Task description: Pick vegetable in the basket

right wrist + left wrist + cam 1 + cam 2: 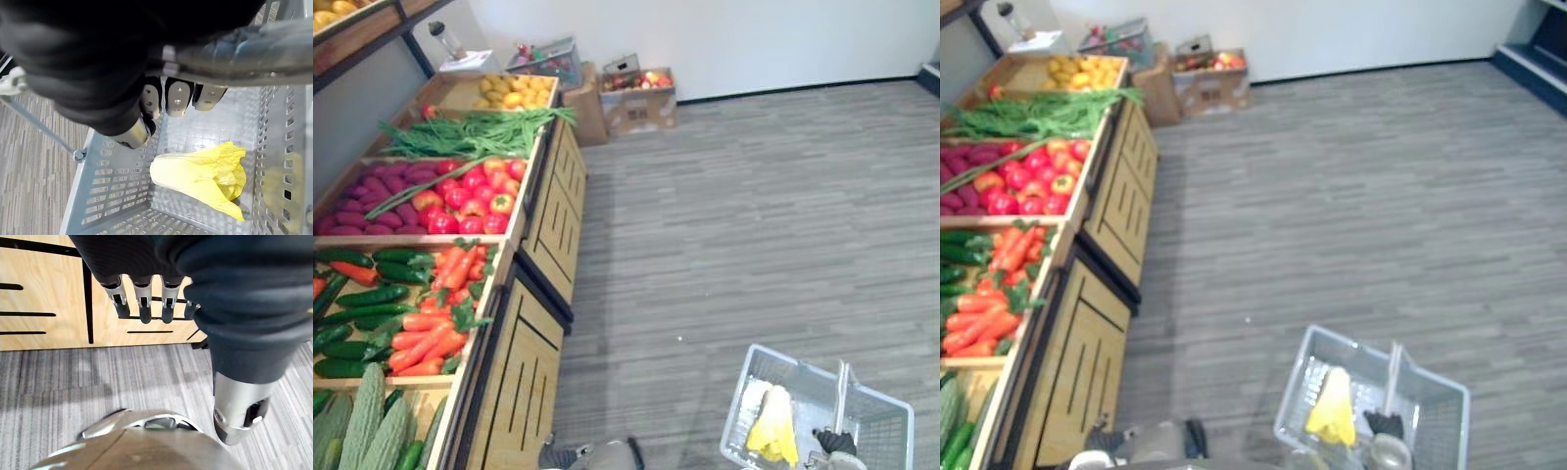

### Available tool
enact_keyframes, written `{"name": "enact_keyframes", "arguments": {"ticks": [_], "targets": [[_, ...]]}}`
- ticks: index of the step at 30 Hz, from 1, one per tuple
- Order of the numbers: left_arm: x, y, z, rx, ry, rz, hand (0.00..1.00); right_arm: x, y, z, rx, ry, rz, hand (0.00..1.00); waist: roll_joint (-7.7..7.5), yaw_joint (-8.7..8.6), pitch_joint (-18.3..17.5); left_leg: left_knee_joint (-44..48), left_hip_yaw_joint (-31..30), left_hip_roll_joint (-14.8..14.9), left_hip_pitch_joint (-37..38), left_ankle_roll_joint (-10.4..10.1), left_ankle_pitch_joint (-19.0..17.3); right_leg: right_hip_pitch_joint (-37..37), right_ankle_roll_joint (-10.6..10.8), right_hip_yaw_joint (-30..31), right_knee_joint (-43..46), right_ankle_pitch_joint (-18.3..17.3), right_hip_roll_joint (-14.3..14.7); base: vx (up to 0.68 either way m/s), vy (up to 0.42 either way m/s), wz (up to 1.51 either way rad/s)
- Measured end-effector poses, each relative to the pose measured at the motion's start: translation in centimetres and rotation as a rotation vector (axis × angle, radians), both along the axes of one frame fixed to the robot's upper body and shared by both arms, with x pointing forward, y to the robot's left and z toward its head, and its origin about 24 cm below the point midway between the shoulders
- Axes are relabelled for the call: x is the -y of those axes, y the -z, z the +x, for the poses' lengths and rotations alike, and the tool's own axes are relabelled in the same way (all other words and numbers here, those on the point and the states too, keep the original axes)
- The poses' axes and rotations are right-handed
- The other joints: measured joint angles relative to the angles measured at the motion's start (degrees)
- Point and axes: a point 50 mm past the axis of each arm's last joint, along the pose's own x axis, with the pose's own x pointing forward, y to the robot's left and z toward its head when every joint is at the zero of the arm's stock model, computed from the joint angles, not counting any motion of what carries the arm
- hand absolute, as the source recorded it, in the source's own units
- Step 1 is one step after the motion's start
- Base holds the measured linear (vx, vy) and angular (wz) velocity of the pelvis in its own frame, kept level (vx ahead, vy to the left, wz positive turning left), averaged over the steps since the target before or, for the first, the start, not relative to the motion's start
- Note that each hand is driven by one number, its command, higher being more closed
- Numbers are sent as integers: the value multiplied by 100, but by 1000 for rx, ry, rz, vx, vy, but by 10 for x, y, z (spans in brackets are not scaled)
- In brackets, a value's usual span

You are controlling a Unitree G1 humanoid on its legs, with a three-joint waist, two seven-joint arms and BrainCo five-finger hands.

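A grey striped floor (754,196) runs to a white wall, and the basket (117,196) hangs low over it at the robot's right side. Well apart from the basket, to its left, stands a long wooden stand (524,372) with crates of carrots (426,338), cucumbers (362,294) and tomatoes (470,201). Far beyond the basket, against the wall, sit two cardboard boxes (641,108).

Inside the basket, on its bottom and toward one side wall, lies the task's vegetable, a pale yellow cabbage (195,176). The right hand (835,443) is above the basket with its fingers (176,98) curled round the handle (244,44). The left hand (144,301) hangs off to the basket's left, near the stand's wooden front, with its fingers straight and loosely spread and the thumb (239,416) apart, holding nothing.

The likely trouble is the basket tipping. It is carried by one hand, and a swing or a loosened hold could roll the cabbage against the wall or out over the rim. The left hand is close enough to the stand that a careless lift could knock the wood.

The count is one basket, one cabbage in it and two boxes. The carrots, cucumbers and tomatoes are too many to count.
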Motion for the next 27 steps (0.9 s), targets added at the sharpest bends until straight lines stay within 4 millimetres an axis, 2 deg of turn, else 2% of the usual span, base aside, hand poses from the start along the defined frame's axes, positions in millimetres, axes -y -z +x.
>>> {"name": "enact_keyframes", "arguments": {"ticks": [1, 2, 3, 4, 6, 7, 8, 9, 10, 11, 12, 13, 16, 18, 20, 21, 22, 23, 24, 25, 26, 27], "targets": [[3, 0, -1, 1, -3, -7, 0, -1, -1, 2, 3, -16, -7, 100, 68, 42, 3, -425, -131, -49, -21, 84, 299, 95, 182, 64, -36, -116, -5, 265, 291, -19], [2, 1, -4, -4, -13, -8, 0, -3, 0, 3, -2, -32, -5, 100, 43, 90, 1, -403, -107, -85, 1, 239, 573, 138, 225, 140, -61, -153, -46, 318, 304, -20], [-2, 1, -9, -11, -36, -1, 0, -13, 2, 6, 0, -57, 16, 100, -118, 97, -94, -334, -3, -278, 3, 401, 352, 185, 224, 242, -238, -145, -208, 377, 254, -22], [-5, 0, -8, -7, -42, 6, 0, -21, 1, 14, 16, -80, 28, 100, -223, 98, -90, 23, 57, -290, -136, 535, 43, 208, 289, 349, -361, 101, -239, 384, 229, -17], [-9, 0, -10, -12, -56, 11, 0, -24, 2, 15, 16, -96, 33, 100, -247, 173, -109, 426, 80, -283, -187, 600, -304, 270, 289, 672, -407, 350, -294, 411, 307, -18], [-12, 0, -14, -21, -61, 18, 0, -23, 3, 9, 0, -95, 35, 100, -381, 213, -217, 496, 215, -458, -38, 665, -592, 219, 334, 1007, -124, 428, -460, 448, 372, -15], [-12, 0, -15, -28, -61, 18, 0, -22, 4, 8, -4, -94, 33, 100, -399, 217, -242, 478, 233, -531, 47, 692, -674, 109, 338, 1124, 183, 472, -550, 379, 293, -8], [-11, 2, -19, -45, -46, 18, 0, -19, 2, 9, 4, -94, 21, 100, -427, 180, -258, 376, 234, -644, 251, 753, -800, -264, 554, 1376, 1172, 745, -689, 299, 215, 4], [-11, 2, -20, -55, -18, 22, 0, -18, 0, 13, 19, -97, 17, 100, -352, 126, -287, 248, 231, -706, 474, 776, -860, -670, 690, 1585, 2087, 1193, -757, 422, 284, 16], [-9, 2, -21, -66, 30, 24, 0, -21, 0, 18, 37, -94, 20, 100, -356, 65, -285, 65, 197, -752, 805, 799, -930, -1272, 763, 1866, 3446, 1943, -761, 411, 260, 17], [-9, 2, -20, -68, 50, 28, 0, -20, -1, 19, 50, -93, 16, 100, -358, 54, -281, 7, 184, -755, 952, 844, -948, -1532, 757, 1927, 4066, 2018, -722, 408, 193, 36], [-11, 2, -20, -71, 68, 33, 0, -17, -5, 22, 76, -97, -3, 100, -313, 26, -253, -123, 52, -758, 1351, 939, -979, -2027, 712, 1881, 5340, 1981, -575, 284, 77, 43], [-15, -2, -9, -38, 67, 47, 0, -15, -10, 27, 120, -103, -17, 100, -339, -29, -264, -386, -243, -723, 1865, 938, -974, -2823, 464, 1735, 6473, 1782, -239, 359, -9, 62], [-14, -4, -2, -6, 54, 45, 0, -14, -14, 32, 151, -96, -26, 100, -330, -85, -260, -466, -478, -684, 2044, 936, -974, -3142, 463, 1704, 6283, 1780, -184, 311, -127, 89], [-11, -4, 0, 2, 46, 35, 0, -11, -14, 31, 152, -72, -25, 100, -339, -78, -243, -645, -620, -623, 2304, 868, -981, -3227, 460, 1664, 5475, 1777, -267, 300, -187, 92], [-11, -4, 0, 4, 37, 33, 0, -11, -14, 31, 152, -70, -25, 100, -342, -64, -237, -698, -641, -557, 2369, 755, -1021, -3227, 401, 1599, 4936, 1741, -359, 304, -247, 74], [-12, -3, -2, -1, 24, 33, 0, -12, -15, 33, 156, -70, -22, 100, -352, -49, -211, -728, -644, -465, 2437, 554, -1078, -3093, 279, 1402, 3883, 1668, -535, 362, -351, 65], [-13, -3, -8, -12, 9, 33, 0, -16, -14, 34, 152, -72, -9, 100, -383, 43, -185, -747, -646, -367, 2500, 386, -1147, -2836, 239, 1197, 2554, 1700, -682, 285, -339, 41], [-13, -2, -10, -18, 6, 35, 0, -18, -12, 33, 144, -72, 1, 100, -400, 95, -185, -746, -672, -323, 2524, 274, -1214, -2721, 252, 1144, 1956, 1720, -730, 295, -414, 25], [-14, -1, -18, -35, -12, 35, 0, -27, -10, 34, 141, -72, 28, 100, -425, 151, -187, -616, -778, -165, 2574, -17, -1424, -2508, 248, 1223, 884, 1779, -819, 340, -488, 14], [-14, -1, -21, -40, -22, 34, 0, -30, -10, 36, 143, -76, 35, 100, -436, 171, -186, -566, -806, -94, 2602, -108, -1563, -2448, 249, 1307, 632, 1778, -833, 436, -642, 17], [-12, 1, -22, -47, -37, 28, 0, -28, -10, 38, 138, -87, 36, 100, -381, 195, -169, -438, -956, 150, 2636, -365, -1766, -2421, 718, 1316, 694, 1786, -719, 526, -729, 18]]}}
